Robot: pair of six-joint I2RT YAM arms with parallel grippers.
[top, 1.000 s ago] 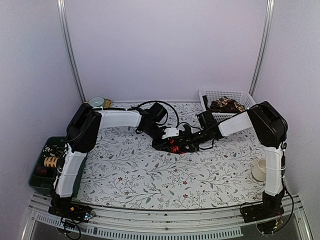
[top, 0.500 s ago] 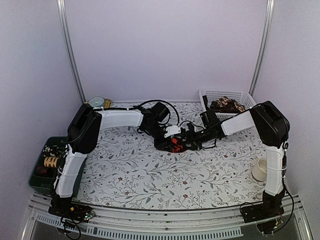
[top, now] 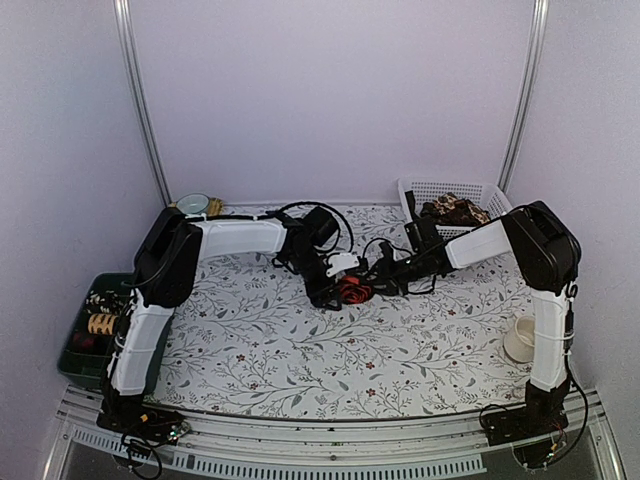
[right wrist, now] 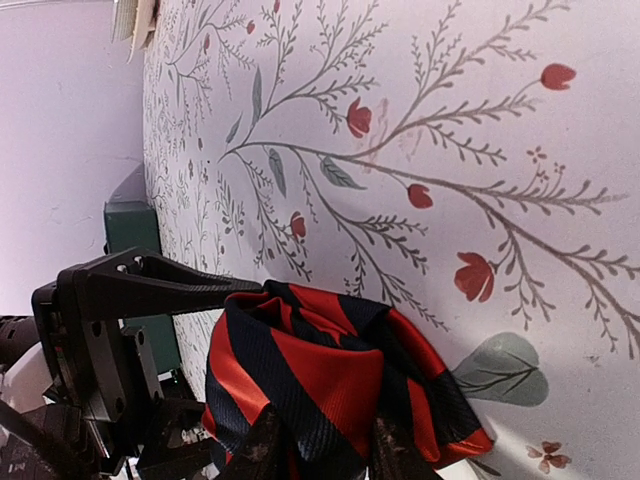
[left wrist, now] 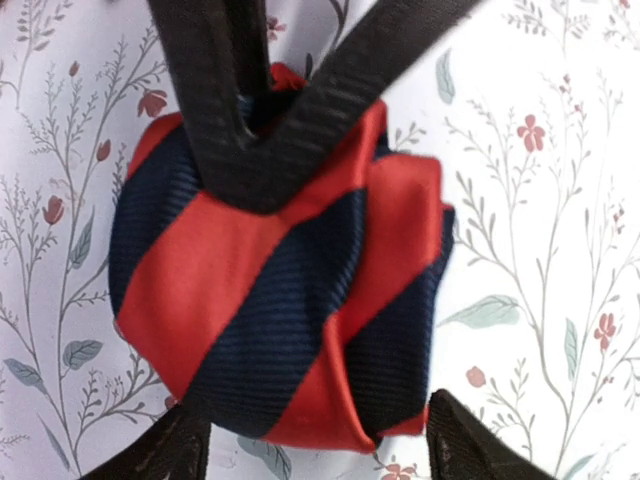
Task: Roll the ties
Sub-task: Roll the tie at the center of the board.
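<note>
Two arms met over the floral counter (top: 300, 350), with one red tie (top: 352, 291) between them, just behind the middle of the counter. A brown-patterned heap of ties (top: 452, 210), too tangled to count, filled the single white basket (top: 425, 190) at the back right corner. One green bin (top: 75, 355) hung off the left edge and one pale cup (top: 519, 340) stood near the right edge. The front half of the counter lay open. The red tie (left wrist: 280, 290) was a tight round coil with broad dark diagonal stripes and ribbed cloth. The right end effector (right wrist: 330, 450) was clenched on its fabric. The left end effector (left wrist: 310, 440) straddled the coil, though I cannot tell whether it was pressing.
</note>
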